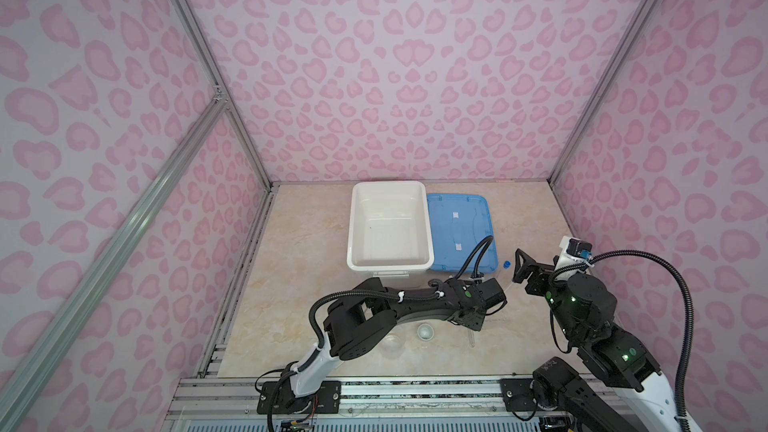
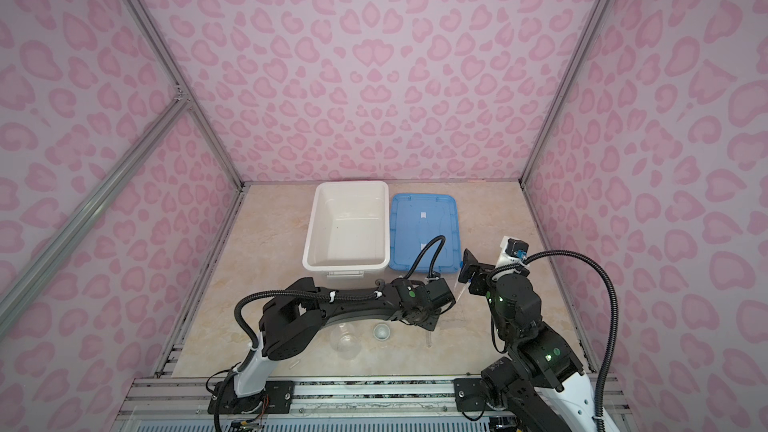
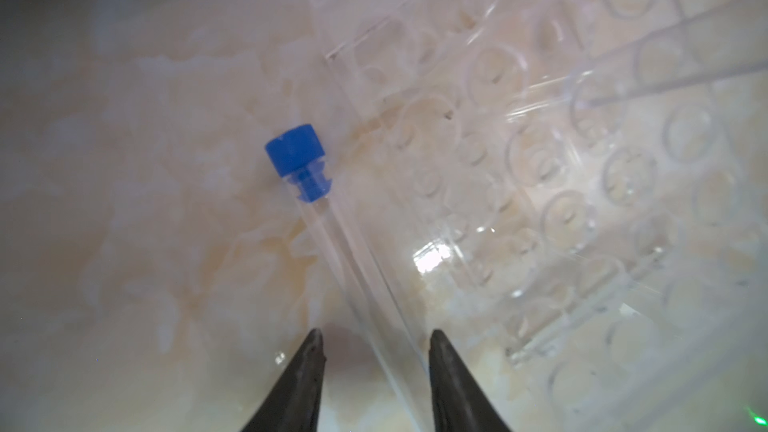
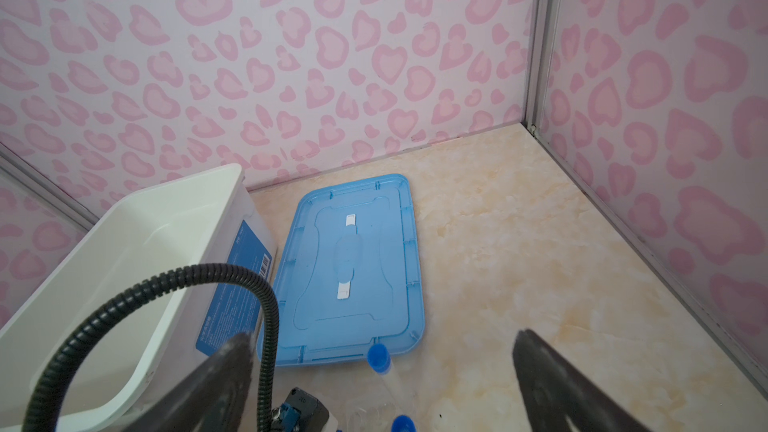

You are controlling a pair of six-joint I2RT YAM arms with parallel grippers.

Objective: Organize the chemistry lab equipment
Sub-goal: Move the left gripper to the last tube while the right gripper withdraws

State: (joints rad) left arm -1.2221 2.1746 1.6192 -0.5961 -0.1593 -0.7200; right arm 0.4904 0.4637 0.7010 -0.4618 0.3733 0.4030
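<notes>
Left hand (image 3: 376, 340) straddles the blue-capped tube (image 3: 332, 234) lying on the worktop (image 3: 124, 160), fingers (image 3: 307, 376) apart on either side, probably so closing pinches its narrow body. Right hand (image 4: 384, 336) hangs spread and empty.

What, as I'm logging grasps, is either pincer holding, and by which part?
Nothing yet. The left pincer straddles the blue-capped tube along its clear body, unclamped; the right pincer stands open and empty.

Black-and-white left arm (image 1: 415, 301) stretched low, reaching across past the middle, wrist bent down. Left gripper (image 3: 376, 340) points downward, dark pointed jaws partly apart. Black-and-white right arm (image 1: 590, 301) folded upright; right gripper (image 4: 382, 351) raised, jaws spread wide.
</notes>
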